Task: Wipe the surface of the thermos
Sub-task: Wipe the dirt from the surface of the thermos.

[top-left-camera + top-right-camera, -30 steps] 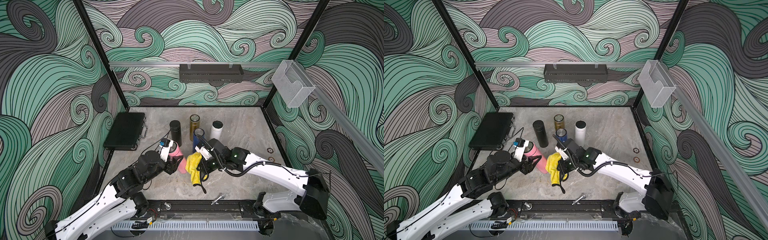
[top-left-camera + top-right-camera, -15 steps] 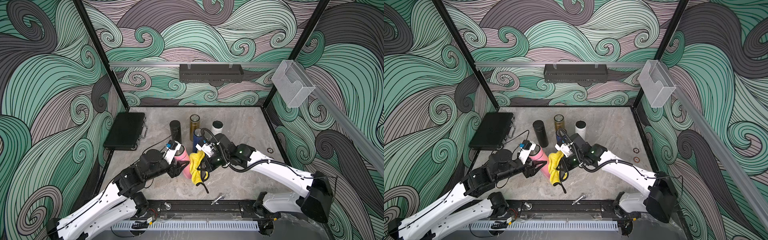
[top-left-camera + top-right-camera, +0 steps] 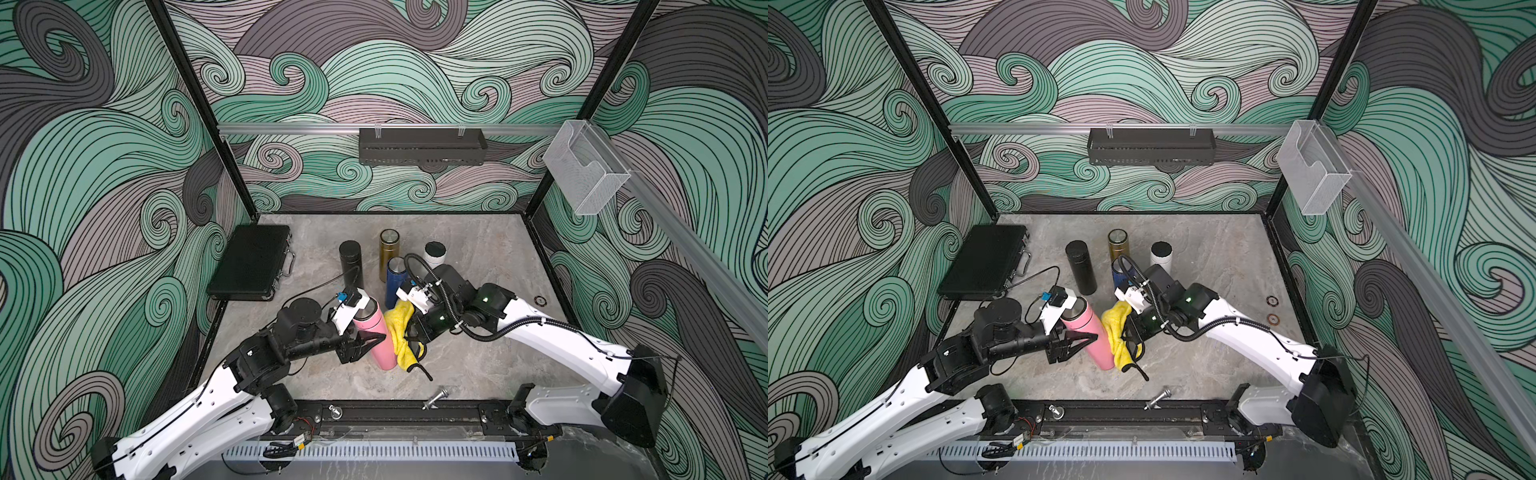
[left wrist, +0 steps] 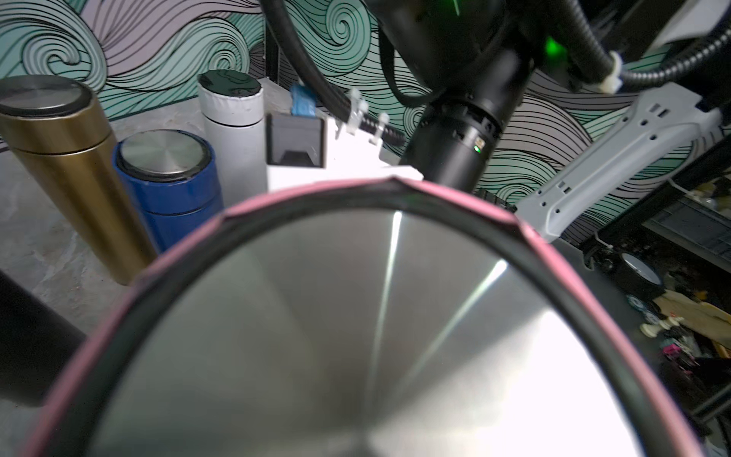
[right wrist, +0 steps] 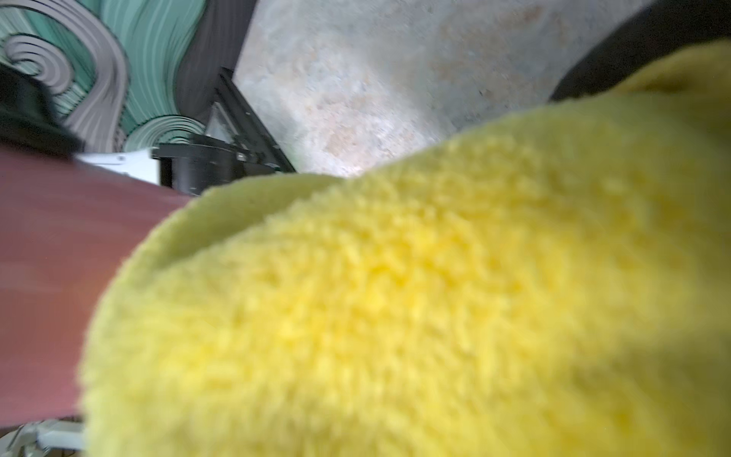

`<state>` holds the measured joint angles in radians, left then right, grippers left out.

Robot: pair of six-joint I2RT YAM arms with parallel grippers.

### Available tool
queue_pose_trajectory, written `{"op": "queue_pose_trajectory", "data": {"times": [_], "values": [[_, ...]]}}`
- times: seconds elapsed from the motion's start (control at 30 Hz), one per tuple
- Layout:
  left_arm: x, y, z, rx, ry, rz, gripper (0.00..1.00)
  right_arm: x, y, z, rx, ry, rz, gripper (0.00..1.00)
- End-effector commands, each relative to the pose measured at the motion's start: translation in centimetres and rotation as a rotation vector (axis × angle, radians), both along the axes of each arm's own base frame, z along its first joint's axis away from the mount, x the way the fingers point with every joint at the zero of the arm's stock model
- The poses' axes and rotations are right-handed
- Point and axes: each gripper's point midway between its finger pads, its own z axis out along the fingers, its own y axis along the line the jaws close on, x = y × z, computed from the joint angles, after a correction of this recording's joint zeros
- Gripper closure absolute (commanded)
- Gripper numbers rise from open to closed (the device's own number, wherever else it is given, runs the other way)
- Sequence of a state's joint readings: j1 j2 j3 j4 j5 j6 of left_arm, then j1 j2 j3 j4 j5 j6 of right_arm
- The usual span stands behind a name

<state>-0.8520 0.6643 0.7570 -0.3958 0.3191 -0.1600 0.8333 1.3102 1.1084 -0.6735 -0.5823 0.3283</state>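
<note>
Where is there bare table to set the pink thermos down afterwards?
Bare marble lies between the white thermos and the right wall, behind the rings, and between the black case and the black thermos. The centre is crowded: pink thermos, yellow cloth, blue thermos, left arm, right arm.

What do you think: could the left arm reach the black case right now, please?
Probably not: the left gripper is shut on the pink bottle, though nothing stands between it and the black case.
</note>
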Motion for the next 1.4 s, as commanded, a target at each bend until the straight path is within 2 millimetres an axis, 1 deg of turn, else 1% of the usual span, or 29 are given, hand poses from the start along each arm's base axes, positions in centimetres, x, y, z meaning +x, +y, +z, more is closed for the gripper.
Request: {"op": "queue_pose_trajectory", "data": {"times": [0.0, 0.07, 0.1, 0.17, 0.33, 0.4, 0.5, 0.6, 0.7, 0.77, 0.8, 0.87, 0.93, 0.97, 1.0, 1.07, 1.13, 1.2, 1.23, 1.3, 1.37], "values": [[-1.9, -1.2, 5.2, -0.132, -0.087, -0.142, 1.00, -2.0, 1.4, 4.6, 0.183, 0.000, 0.168, 1.00], [-2.0, -1.6, 5.1, -0.127, -0.078, -0.163, 1.00, -2.7, 1.7, 5.3, 0.223, 0.016, 0.222, 1.00], [-2.0, -1.7, 5.1, -0.126, -0.077, -0.168, 1.00, -3.0, 1.7, 5.3, 0.229, 0.025, 0.236, 1.00], [-2.3, -2.0, 5.1, -0.129, -0.073, -0.198, 1.00, -3.6, 1.5, 4.6, 0.228, 0.050, 0.262, 1.00], [-2.1, -2.2, 5.7, -0.144, -0.093, -0.198, 1.00, -4.6, 0.5, 2.1, 0.197, 0.089, 0.272, 1.00], [-2.1, -2.3, 6.0, -0.149, -0.099, -0.202, 1.00, -5.0, 0.2, 1.4, 0.193, 0.096, 0.282, 1.00], [-2.1, -2.5, 6.2, -0.147, -0.102, -0.210, 1.00, -5.1, -0.3, 0.2, 0.165, 0.098, 0.279, 1.00], [-1.9, -2.6, 6.2, -0.146, -0.100, -0.207, 1.00, -4.1, -1.0, -1.5, 0.098, 0.076, 0.231, 1.00], [-1.8, -2.8, 6.0, -0.146, -0.096, -0.213, 1.00, -2.0, -1.9, -2.8, 0.008, 0.002, 0.149, 1.00], [-1.6, -2.8, 6.0, -0.145, -0.099, -0.202, 1.00, -0.2, -2.5, -3.1, -0.057, -0.066, 0.077, 1.00], [-1.3, -2.8, 5.8, -0.140, -0.098, -0.186, 1.00, 0.8, -3.0, -3.0, -0.094, -0.102, 0.033, 1.00], [-0.8, -2.7, 5.6, -0.128, -0.099, -0.160, 1.00, 2.4, -3.7, -2.0, -0.124, -0.173, -0.045, 1.00], [0.2, -2.5, 5.2, -0.115, -0.093, -0.102, 1.00, 3.3, -4.1, -0.3, -0.111, -0.239, -0.112, 1.00], [1.1, -2.2, 5.0, -0.111, -0.085, -0.040, 1.00, 3.6, -4.3, 0.4, -0.095, -0.263, -0.140, 1.00], [1.8, -1.9, 4.9, -0.108, -0.078, 0.006, 1.00, 3.7, -4.3, 1.1, -0.070, -0.276, -0.157, 1.00], [2.3, -1.6, 4.9, -0.112, -0.074, 0.049, 1.00, 3.3, -4.3, 2.5, -0.030, -0.290, -0.172, 1.00], [2.9, -1.0, 5.2, -0.124, -0.059, 0.106, 1.00, 3.0, -4.4, 3.2, -0.014, -0.313, -0.195, 1.00], [2.8, -0.5, 6.3, -0.152, -0.068, 0.122, 1.00, 3.1, -4.8, 3.6, -0.042, -0.368, -0.247, 1.00], [3.1, 0.0, 6.8, -0.167, -0.056, 0.163, 1.00, 3.2, -5.0, 3.7, -0.062, -0.411, -0.272, 1.00], [4.0, 1.0, 7.5, -0.173, -0.041, 0.247, 1.00, 3.2, -5.4, 4.0, -0.086, -0.467, -0.335, 1.00], [5.4, 2.1, 7.6, -0.168, -0.023, 0.362, 1.00, 3.0, -5.3, 4.3, -0.070, -0.506, -0.376, 1.00]]}}
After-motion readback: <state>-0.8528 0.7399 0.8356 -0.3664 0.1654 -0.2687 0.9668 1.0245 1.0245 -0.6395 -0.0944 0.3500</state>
